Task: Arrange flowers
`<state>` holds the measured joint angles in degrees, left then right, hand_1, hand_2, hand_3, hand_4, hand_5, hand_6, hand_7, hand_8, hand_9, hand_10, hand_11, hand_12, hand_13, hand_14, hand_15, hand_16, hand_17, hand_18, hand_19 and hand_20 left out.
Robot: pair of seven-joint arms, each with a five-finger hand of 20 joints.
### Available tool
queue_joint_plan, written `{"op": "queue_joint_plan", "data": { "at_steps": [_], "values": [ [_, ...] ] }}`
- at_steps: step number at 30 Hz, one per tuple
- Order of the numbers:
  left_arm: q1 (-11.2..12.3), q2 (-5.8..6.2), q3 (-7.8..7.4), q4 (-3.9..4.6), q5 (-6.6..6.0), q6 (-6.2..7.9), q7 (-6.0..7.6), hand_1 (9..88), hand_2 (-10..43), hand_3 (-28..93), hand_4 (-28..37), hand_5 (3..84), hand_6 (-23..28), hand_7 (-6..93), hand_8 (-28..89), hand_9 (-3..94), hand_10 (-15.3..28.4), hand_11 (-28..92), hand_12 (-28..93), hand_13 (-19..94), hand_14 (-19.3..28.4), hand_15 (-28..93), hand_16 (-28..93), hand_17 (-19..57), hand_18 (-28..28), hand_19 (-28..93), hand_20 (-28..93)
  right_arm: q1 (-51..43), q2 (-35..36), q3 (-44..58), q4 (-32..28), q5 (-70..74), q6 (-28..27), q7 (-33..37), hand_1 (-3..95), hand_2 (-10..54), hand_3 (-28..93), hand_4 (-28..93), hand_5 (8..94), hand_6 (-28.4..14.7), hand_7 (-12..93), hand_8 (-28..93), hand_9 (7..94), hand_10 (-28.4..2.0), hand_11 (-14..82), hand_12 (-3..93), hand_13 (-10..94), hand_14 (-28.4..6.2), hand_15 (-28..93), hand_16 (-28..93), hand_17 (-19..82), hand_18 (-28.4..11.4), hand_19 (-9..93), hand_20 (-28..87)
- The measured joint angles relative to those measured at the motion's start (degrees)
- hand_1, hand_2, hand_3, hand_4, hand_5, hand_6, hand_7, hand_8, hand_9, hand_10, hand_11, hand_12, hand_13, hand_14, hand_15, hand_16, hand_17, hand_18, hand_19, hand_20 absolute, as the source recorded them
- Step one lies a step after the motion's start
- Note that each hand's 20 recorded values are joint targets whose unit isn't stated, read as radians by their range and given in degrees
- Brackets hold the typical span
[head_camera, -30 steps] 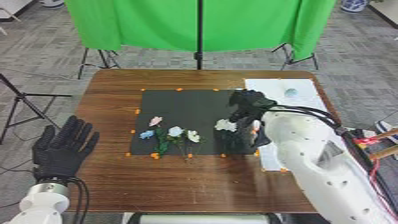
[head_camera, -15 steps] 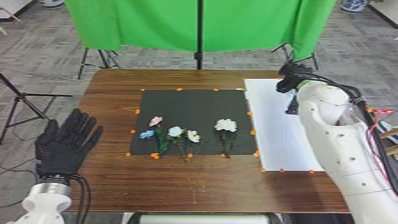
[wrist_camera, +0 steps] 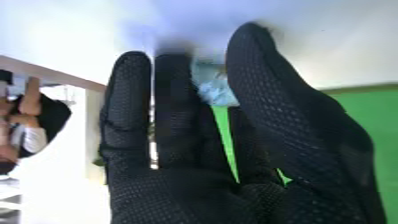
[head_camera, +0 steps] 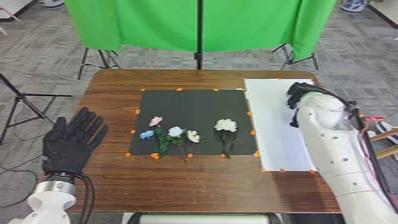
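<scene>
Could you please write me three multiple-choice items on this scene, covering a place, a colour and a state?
1. Where does the large white flower with a green stem lie?
A) On the white rectangular sheet
B) On the black rectangular sheet
C) On the bare brown wood

2. What colour is the flower seen by the black-gloved right robot hand?
A) Pale blue
B) Red
C) Yellow

3. How is the black-gloved left robot hand?
A) Clenched
B) Wrapped round a stem
C) Open

Key:
1 B: its bloom and stem rest against black.
2 A: the wrist view shows pale blue petals.
3 C: its fingers are straight and spread.
</scene>
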<state>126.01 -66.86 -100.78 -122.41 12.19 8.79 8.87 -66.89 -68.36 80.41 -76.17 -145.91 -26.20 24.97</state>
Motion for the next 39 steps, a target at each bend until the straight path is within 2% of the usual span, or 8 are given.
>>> {"op": "queue_joint_plan", "data": {
  "at_steps": [3,9,17,22,27,31,36,39],
  "values": [
    [-0.01,0.0,-0.01,0.0,-0.01,0.0,-0.28,29.8,14.8,72,-28.3,46.4,8.8,14.6,-8,39.3,14.9,23,15,29,15.0,41,-3,-4.9,14.9,35,20,-0.22,0.4,-0.32,-0.32,0.48,2.57,-0.27,61.6,-2.9,59,-28,62.4,-2.5,33,-2,73.3,-11.8,17.6,45.4,65,-10.5,59,32,41,-17.5,81,36],
    [-0.26,0.0,0.44,0.0,-0.25,0.75,-0.35,29.8,15.0,72,-28.3,46.8,9.0,14.9,-8,39.7,14.8,24,15,29,15.1,42,-4,-4.9,14.9,35,20,-2.67,2.63,-3.17,-3.59,2.62,4.79,-1.33,59.7,-1.5,62,-28,64.7,-2.0,37,0,74.8,-12.2,22.3,43.7,67,-11.0,60,28,40,-19.0,82,36],
    [-0.57,-0.05,0.55,0.06,-0.53,1.62,-0.33,29.8,15.0,72,-28.3,47.0,9.0,15.2,-8,40.1,14.8,25,15,30,15.0,42,-4,-4.9,14.9,35,20,-10.61,9.2,-8.59,-20.46,10.95,5.06,-1.26,59.7,-2.7,64,-28,63.9,-3.2,33,1,74.2,-13.0,17.6,44.6,66,-10.7,57,33,38,-20.1,83,35],
    [-0.53,0.01,0.81,-0.16,-1.61,2.23,0.77,29.7,14.6,72,-28.3,47.1,9.0,15.4,-8,40.4,14.9,25,15,30,15.0,42,-4,-4.8,14.9,35,20,-16.6,11.53,-8.64,-31.48,10.27,4.36,-1.99,59.7,-3.0,64,-28,63.5,-3.5,32,1,73.9,-13.2,16.7,44.0,66,-10.6,56,34,38,-20.5,84,35],
    [-0.54,0.34,0.95,-0.36,-1.76,2.23,1.36,29.6,14.5,72,-28.3,47.1,9.0,15.7,-8,40.3,14.9,25,15,30,15.2,42,-4,-4.7,14.9,35,20,-21.21,12.1,-8.61,-36.97,9.29,3.33,-2.62,59.5,-3.7,65,-28,62.7,-4.3,30,1,72.8,-13.5,15.6,43.7,65,-10.6,55,35,38,-21.0,84,35],
    [-0.53,0.46,0.92,-0.69,-1.81,2.35,1.63,29.6,14.4,73,-28.3,45.3,8.7,15.7,-8,39.6,14.7,25,15,30,15.1,42,-4,-4.8,14.9,35,20,-23.63,12.47,-9.88,-37.72,5.35,3.41,-3.84,59.8,-4.4,66,-28,61.4,-4.9,28,1,71.4,-14.1,15.0,42.1,64,-10.4,54,36,37,-21.3,84,35],
    [-0.58,0.52,1.03,-1.44,-2.26,5.24,1.77,29.6,14.2,73,-28.3,44.6,8.7,16.1,-8,39.3,14.7,25,15,30,15.0,42,-4,-4.8,14.9,35,20,-24.76,12.77,-11.81,-37.67,4.48,3.41,-2.9,60.7,-4.9,66,-28,56.9,-4.4,19,-10,70.0,-14.0,14.2,39.8,63,-10.0,53,37,36,-21.5,85,33],
    [-0.58,0.58,1.03,-1.63,-2.59,6.77,2.08,29.7,14.3,73,-28.3,44.6,8.7,16.5,-8,39.6,14.8,26,15,30,15.2,43,-4,-4.7,14.9,35,20,-25.18,12.83,-12.31,-37.68,4.7,3.38,-2.89,59.7,-7.2,69,-28,53.2,-5.4,17,-11,67.0,-14.8,17.0,34.9,62,-9.9,53,37,36,-21.9,85,32]
  ]
}}
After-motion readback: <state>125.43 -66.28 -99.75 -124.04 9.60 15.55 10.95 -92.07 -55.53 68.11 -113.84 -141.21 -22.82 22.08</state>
